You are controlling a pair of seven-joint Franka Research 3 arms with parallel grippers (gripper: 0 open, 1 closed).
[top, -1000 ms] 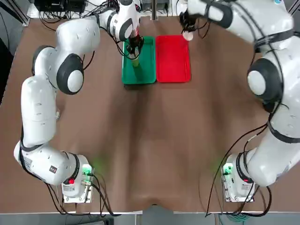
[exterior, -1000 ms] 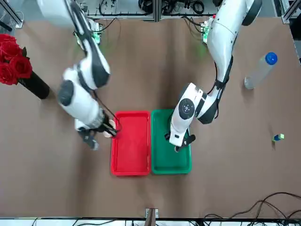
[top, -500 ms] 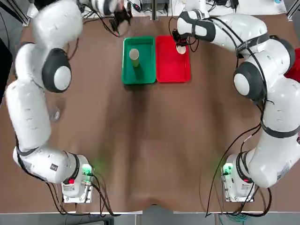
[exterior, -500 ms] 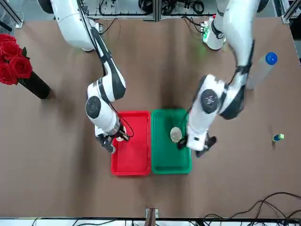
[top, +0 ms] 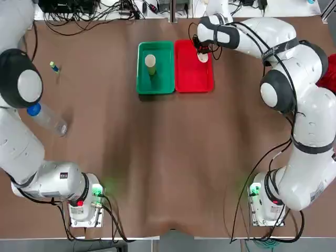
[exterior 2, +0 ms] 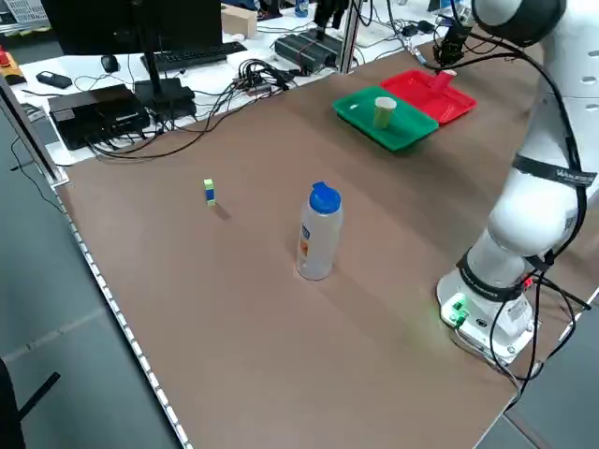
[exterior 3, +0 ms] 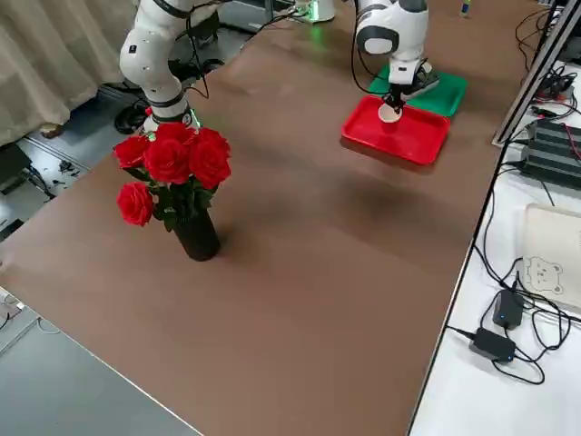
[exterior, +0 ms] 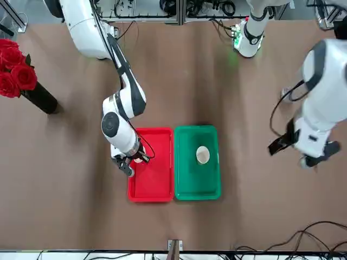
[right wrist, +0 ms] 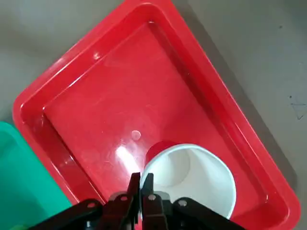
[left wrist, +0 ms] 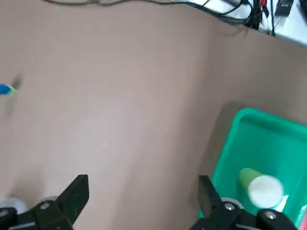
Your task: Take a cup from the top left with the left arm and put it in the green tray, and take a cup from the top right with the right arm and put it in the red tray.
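My left gripper (left wrist: 139, 203) hangs with fingers spread wide, empty, well off to the side of the flat rectangular green plastic tray (top: 164, 79), where the small yellow-green cup (top: 150, 61) stands upright. Farther on, my right gripper (right wrist: 141, 184) pinches the rim of the small red cup (right wrist: 192, 175) over the flat red plastic tray (top: 194, 79).
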